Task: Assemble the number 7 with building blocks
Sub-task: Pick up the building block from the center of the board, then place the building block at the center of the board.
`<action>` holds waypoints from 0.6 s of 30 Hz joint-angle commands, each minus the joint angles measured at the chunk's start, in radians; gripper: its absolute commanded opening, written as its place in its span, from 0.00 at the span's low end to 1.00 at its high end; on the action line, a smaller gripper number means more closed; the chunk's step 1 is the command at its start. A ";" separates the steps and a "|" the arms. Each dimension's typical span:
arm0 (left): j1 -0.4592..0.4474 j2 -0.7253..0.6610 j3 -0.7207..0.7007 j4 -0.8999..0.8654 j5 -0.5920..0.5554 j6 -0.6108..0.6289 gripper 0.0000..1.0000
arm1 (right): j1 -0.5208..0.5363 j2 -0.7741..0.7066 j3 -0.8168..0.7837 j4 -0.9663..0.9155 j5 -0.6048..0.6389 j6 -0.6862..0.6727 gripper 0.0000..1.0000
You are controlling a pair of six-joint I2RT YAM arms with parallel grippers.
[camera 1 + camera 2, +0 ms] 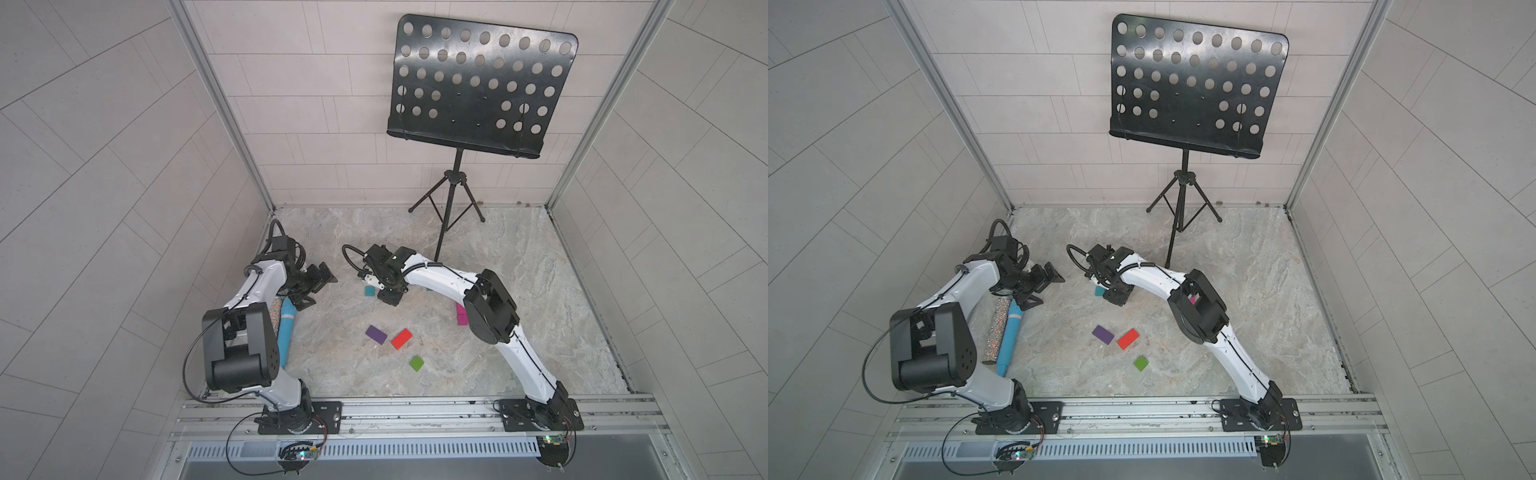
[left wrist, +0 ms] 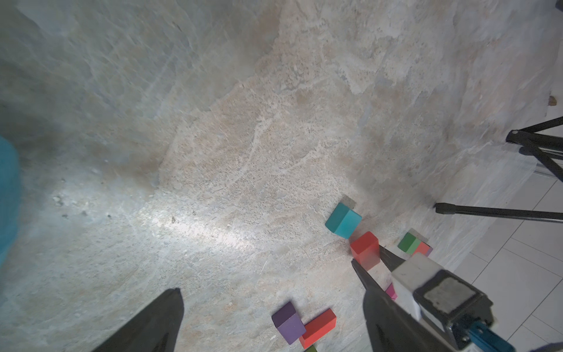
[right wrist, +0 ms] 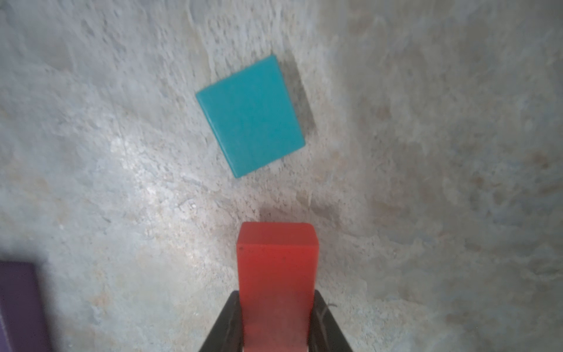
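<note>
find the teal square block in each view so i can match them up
In a top view: teal square block beside the right gripper.
In a top view: same place, partly hidden by that gripper.
Left wrist: next to the red block in that gripper's fingers.
Right wrist: just beyond that red block.
Landmark: the right gripper.

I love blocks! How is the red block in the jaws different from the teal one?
The red block is clamped by the right gripper; the teal block lies free. The red block stands on edge; the teal block lies flat. Both are matte.
</note>
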 commanded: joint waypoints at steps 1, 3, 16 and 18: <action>-0.001 0.007 -0.018 0.013 0.021 -0.017 1.00 | 0.005 0.020 0.041 -0.021 0.001 -0.031 0.21; -0.004 0.009 -0.022 0.019 0.024 -0.021 1.00 | 0.006 0.032 0.049 -0.022 0.005 -0.031 0.21; -0.008 0.033 -0.024 0.029 0.031 -0.022 1.00 | 0.004 0.064 0.067 -0.028 -0.015 -0.035 0.27; -0.008 0.033 -0.025 0.029 0.031 -0.023 1.00 | 0.005 0.067 0.073 -0.030 -0.016 -0.034 0.29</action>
